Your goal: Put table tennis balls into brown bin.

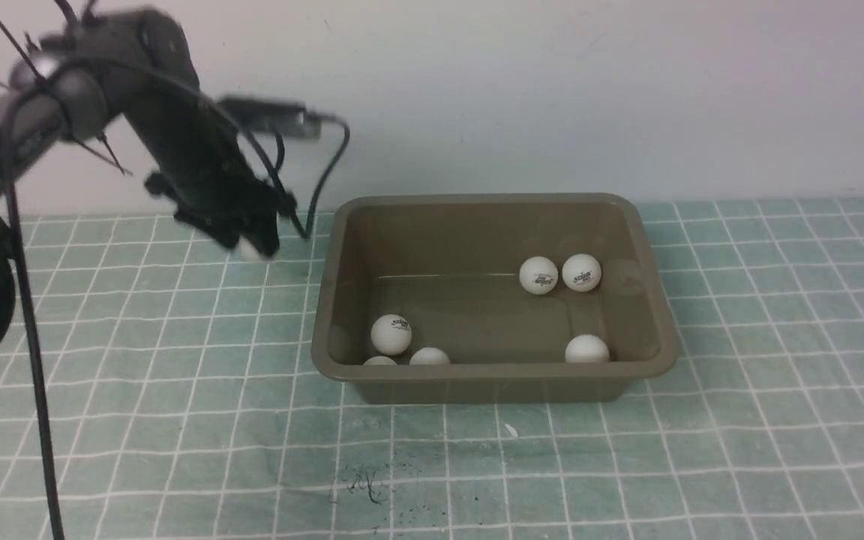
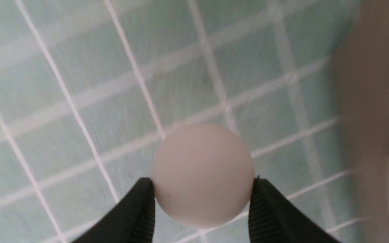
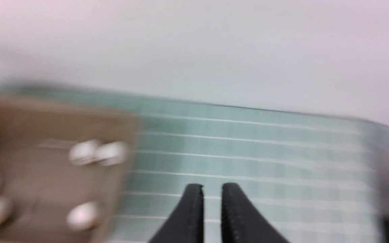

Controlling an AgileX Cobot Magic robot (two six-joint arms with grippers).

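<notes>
The brown bin [image 1: 492,379] stands in the middle of the table with several table tennis balls inside, two at its far right [image 1: 539,274] and others along its near wall [image 1: 391,334]. My left gripper [image 1: 253,241] hangs just above the cloth to the left of the bin's far left corner. It is shut on one white ball [image 2: 203,162], pinched between both black fingers [image 2: 137,209]. The bin's side [image 2: 366,84] shows blurred in the left wrist view. My right gripper [image 3: 212,186] is out of the front view; its fingers stand nearly together with nothing between them, high above the table.
A green checked cloth [image 1: 177,420] covers the table, and a pale wall [image 1: 552,90] rises behind it. The left arm's cable [image 1: 323,176] loops down near the bin's far left corner. Dark scuff marks [image 1: 361,480] and a white speck [image 1: 511,430] lie in front of the bin.
</notes>
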